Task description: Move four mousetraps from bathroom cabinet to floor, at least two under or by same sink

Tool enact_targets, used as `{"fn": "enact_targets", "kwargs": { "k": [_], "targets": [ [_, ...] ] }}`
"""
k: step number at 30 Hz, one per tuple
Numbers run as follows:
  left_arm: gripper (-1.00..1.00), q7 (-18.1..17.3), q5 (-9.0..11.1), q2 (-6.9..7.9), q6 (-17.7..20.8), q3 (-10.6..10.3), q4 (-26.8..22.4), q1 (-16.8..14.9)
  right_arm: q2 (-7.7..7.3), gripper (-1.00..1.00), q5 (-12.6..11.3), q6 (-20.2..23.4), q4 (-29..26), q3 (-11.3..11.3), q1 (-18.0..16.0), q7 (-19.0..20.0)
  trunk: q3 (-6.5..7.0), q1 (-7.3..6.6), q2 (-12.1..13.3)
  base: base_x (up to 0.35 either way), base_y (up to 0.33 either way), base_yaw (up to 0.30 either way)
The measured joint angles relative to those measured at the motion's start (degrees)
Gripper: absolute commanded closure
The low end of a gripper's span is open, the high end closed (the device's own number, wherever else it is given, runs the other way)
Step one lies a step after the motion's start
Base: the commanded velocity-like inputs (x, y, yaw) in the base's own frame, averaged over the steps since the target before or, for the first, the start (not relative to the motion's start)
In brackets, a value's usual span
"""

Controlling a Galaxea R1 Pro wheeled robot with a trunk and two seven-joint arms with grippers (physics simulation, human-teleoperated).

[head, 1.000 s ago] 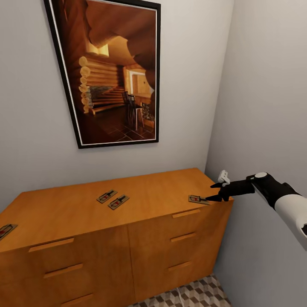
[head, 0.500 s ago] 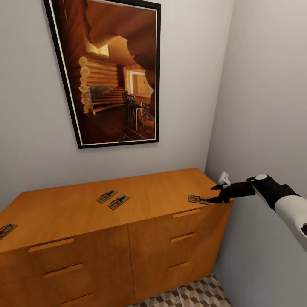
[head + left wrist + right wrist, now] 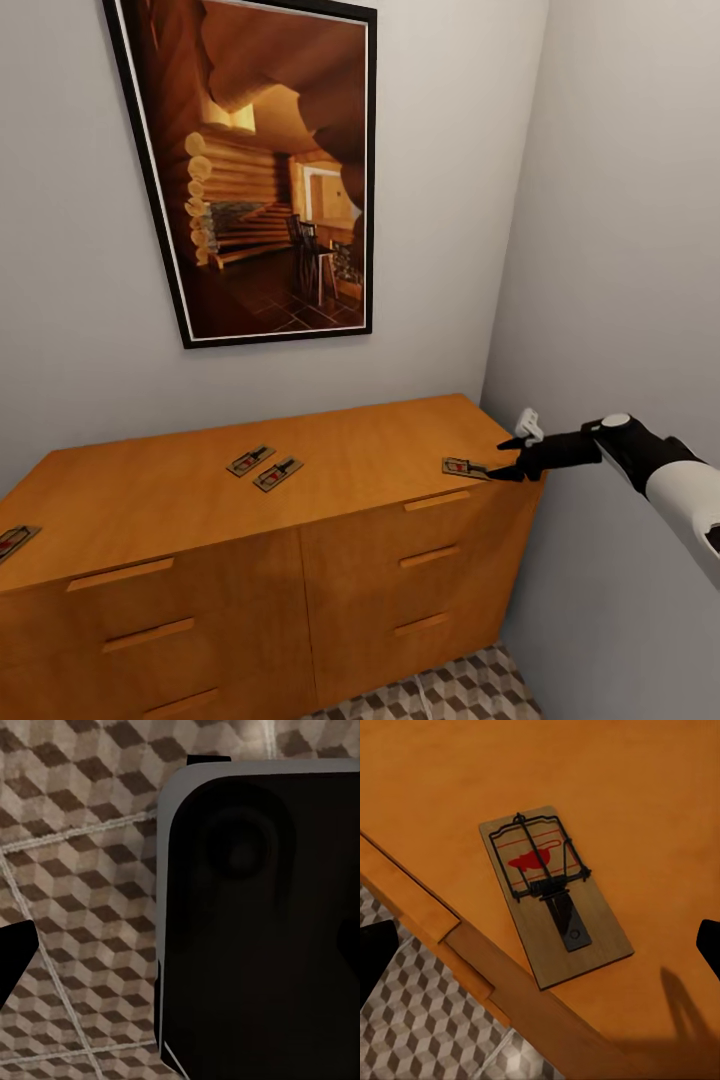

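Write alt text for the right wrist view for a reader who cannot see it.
A wooden mousetrap with dark wire parts and a red mouse mark lies flat on the orange-brown cabinet top, near its front edge. Dark tips of the right gripper's fingers frame it at either side, apart and not touching it. Past the edge, the cube-patterned bathroom floor shows below.

Four flat mousetraps (image 3: 466,467) lie on the cabinet (image 3: 360,470), apparently set.

Orange-brown wooden cabinet (image 3: 300,560) against the wall, standing on the cube-patterned tile floor (image 3: 470,690). Four mousetraps lie flat on its top: a close pair (image 3: 264,467) near the middle, one (image 3: 14,541) at the left edge, one (image 3: 462,467) near the right front edge.
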Motion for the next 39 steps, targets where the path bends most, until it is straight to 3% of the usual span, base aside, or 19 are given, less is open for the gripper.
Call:
{"fn": "enact_targets", "kwargs": {
  "k": [39],
  "targets": [
    [-1.00, 0.01, 0.00, -0.10, 0.00, 0.00, 0.00, 0.01, 0.43, -1.00, -0.32, -0.30, 0.28, -0.13, 0.00, 0.71, 0.00, 0.00, 0.00, 0.000, 0.000, 0.000]
  ]
}}
